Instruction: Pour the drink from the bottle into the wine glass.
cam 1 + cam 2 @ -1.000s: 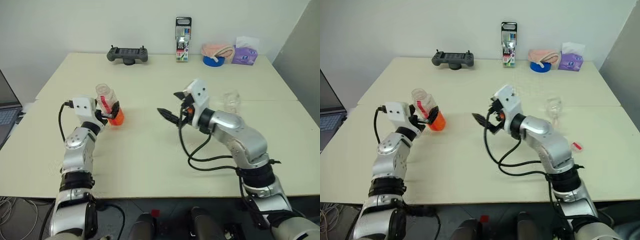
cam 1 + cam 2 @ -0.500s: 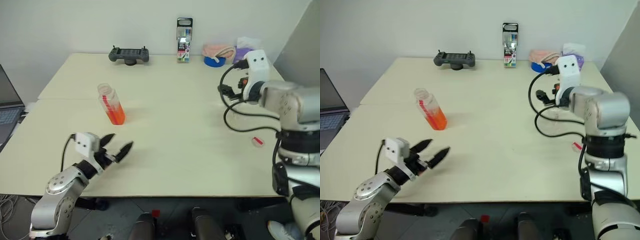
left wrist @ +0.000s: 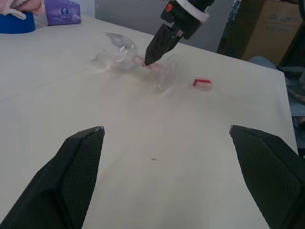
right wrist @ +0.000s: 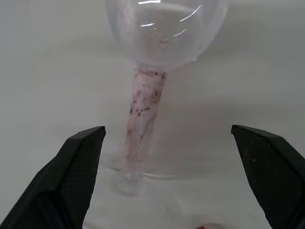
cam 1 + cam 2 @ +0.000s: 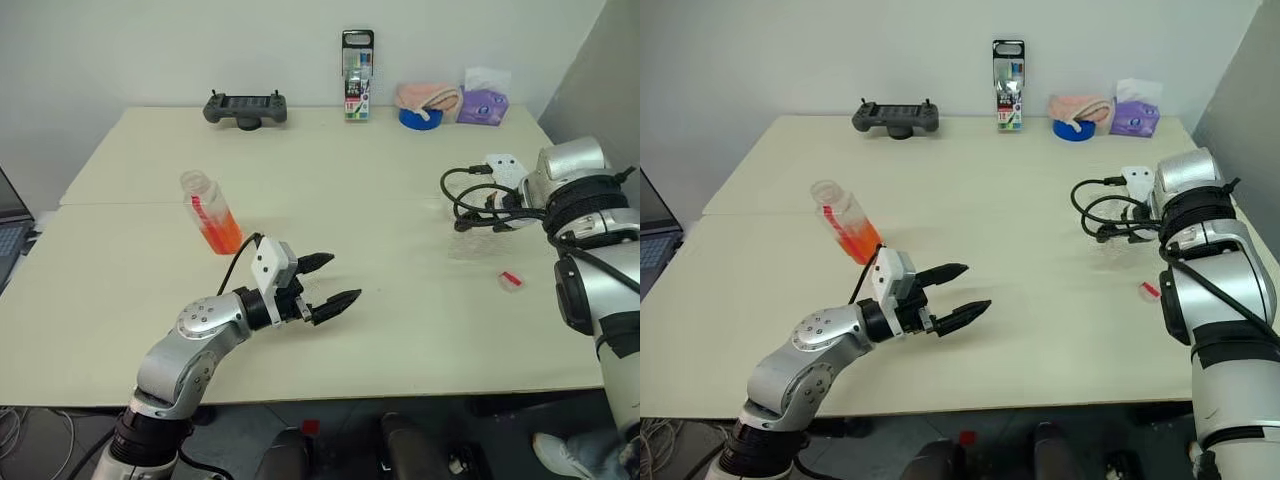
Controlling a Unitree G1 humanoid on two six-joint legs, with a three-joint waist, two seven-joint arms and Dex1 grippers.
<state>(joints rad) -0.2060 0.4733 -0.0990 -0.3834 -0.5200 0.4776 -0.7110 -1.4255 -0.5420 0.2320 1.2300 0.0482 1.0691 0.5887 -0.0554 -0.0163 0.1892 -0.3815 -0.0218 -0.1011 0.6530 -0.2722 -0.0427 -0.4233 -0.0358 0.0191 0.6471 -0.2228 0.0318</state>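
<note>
The bottle (image 5: pixel 210 212) stands uncapped on the left of the table, with orange-red drink (image 5: pixel 226 236) in its lower part. My left gripper (image 5: pixel 344 277) hovers open and empty right of the bottle, over the table's middle. The clear wine glass (image 3: pixel 125 49) is on the right side. My right gripper (image 4: pixel 167 129) is open, with the glass stem (image 4: pixel 144 107) between its fingers and no pad closed on it. In the left wrist view the glass looks tipped far over, with one right fingertip (image 3: pixel 151 55) at its stem.
A small red cap (image 5: pixel 511 280) lies near the glass, toward the front edge. Along the back edge are a game controller (image 5: pixel 245 106), a marker box (image 5: pixel 356 75), a blue tape roll (image 5: pixel 418 118), pink cloth and a purple tissue pack (image 5: pixel 483 105).
My left gripper let go of the bottle, drew back, then swung right toward the table's middle. My right gripper went from the centre out to the glass and dropped to its stem.
</note>
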